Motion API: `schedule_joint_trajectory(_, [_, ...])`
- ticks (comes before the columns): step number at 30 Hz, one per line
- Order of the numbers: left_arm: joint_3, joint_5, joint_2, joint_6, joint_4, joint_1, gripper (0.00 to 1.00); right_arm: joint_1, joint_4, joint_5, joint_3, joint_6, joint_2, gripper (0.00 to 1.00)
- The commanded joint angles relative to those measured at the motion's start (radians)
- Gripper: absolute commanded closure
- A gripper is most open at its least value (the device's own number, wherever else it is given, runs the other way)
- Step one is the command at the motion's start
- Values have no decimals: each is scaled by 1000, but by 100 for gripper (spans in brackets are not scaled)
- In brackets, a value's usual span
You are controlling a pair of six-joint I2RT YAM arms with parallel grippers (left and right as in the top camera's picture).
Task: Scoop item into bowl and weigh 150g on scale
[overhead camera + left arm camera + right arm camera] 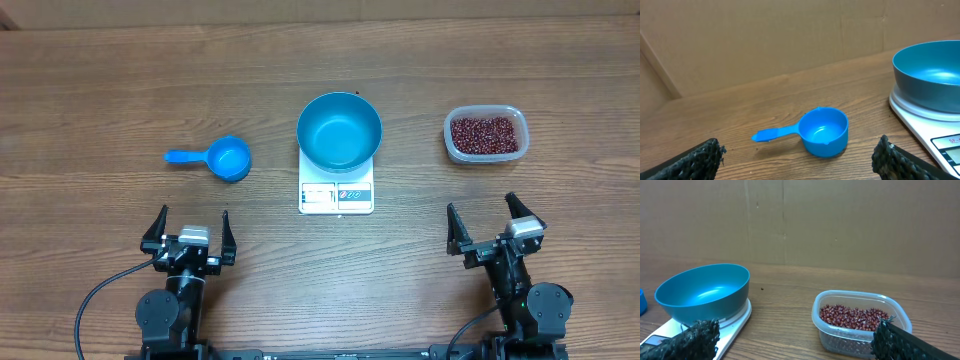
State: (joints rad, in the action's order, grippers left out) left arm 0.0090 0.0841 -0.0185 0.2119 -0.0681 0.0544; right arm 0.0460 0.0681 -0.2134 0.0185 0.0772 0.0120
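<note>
The bright blue bowl [339, 131] [932, 70] [704, 291] stands empty on the white scale [336, 195] [935, 130] [705, 327] at the table's middle. Dark red beans [485, 134] [852, 317] fill a clear plastic tub [485, 154] [860, 340] to the right. A small blue scoop [222, 158] [817, 132] lies left of the scale, handle pointing left. My left gripper [192, 232] [800, 157] is open, near the front edge, short of the scoop. My right gripper [488, 228] [795, 335] is open too, in front of the tub, with nothing between its fingers.
A brown cardboard wall [765, 35] [840, 220] runs along the table's far edge. Black cables [95, 300] trail from the grippers at the front.
</note>
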Motion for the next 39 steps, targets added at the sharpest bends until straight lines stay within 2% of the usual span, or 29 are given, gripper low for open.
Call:
schedule_joint_trajectory(1, [-5, -14, 6, -10, -5, 5, 0, -1, -6, 0, -11, -9, -9, 0])
schedule_joint_trajectory(25, [-4, 10, 6, -11, 6, 5, 0, -1, -6, 0, -11, -9, -9, 0])
schedule_joint_trajectory(33, [16, 14, 6, -100, 20, 5, 1, -1, -6, -1, -11, -9, -9, 0])
schedule_joint_trajectory(39, [55, 21, 6, -116, 3, 5, 0, -1, -6, 0, -11, -9, -9, 0])
